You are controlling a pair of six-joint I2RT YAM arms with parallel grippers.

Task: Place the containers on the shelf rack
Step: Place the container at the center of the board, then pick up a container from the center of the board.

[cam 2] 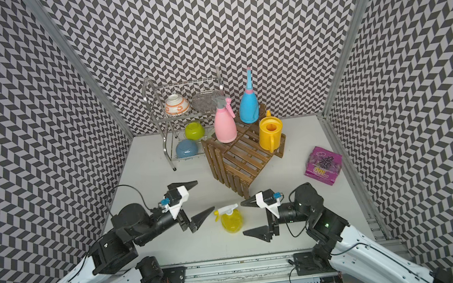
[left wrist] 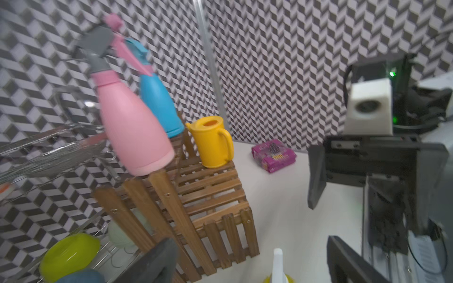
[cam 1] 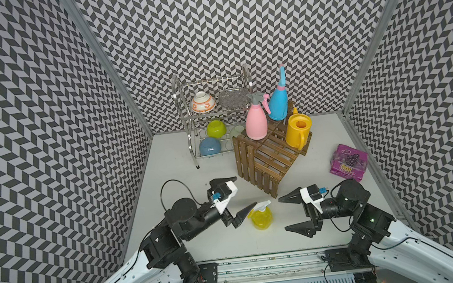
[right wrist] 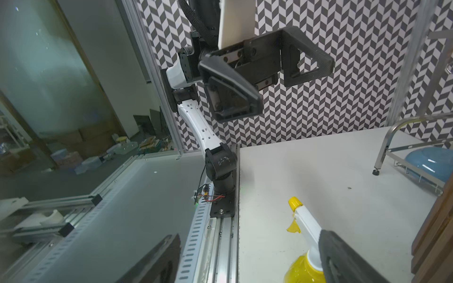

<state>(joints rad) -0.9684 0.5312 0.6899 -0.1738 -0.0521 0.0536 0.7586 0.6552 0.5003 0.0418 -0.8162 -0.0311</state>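
The brown shelf rack (cam 1: 270, 157) (cam 2: 239, 161) (left wrist: 210, 186) carries the pink spray bottle (cam 1: 256, 121) (cam 2: 225, 126) (left wrist: 132, 132), the blue spray bottle (cam 1: 277, 104) (cam 2: 248, 107) and the yellow watering can (cam 1: 296, 131) (cam 2: 269, 133) (left wrist: 210, 144), all upright. The translucent yellow round spray bottle (cam 1: 260, 217) (cam 2: 231, 220) (right wrist: 301, 269) stands on the table in front of the rack. My left gripper (cam 1: 245, 191) (cam 2: 205, 194) hangs open and empty just left of it. Just right of the bottle, my right gripper (cam 1: 282, 213) (cam 2: 242, 217) (right wrist: 250, 262) is open and empty too.
A silver wire dish rack (cam 1: 189, 129) holding bowls stands left of the shelf rack, close to it. A purple package (cam 1: 348, 163) lies near the right wall. Patterned walls close three sides, and a metal rail (cam 1: 262, 263) runs along the table's front edge.
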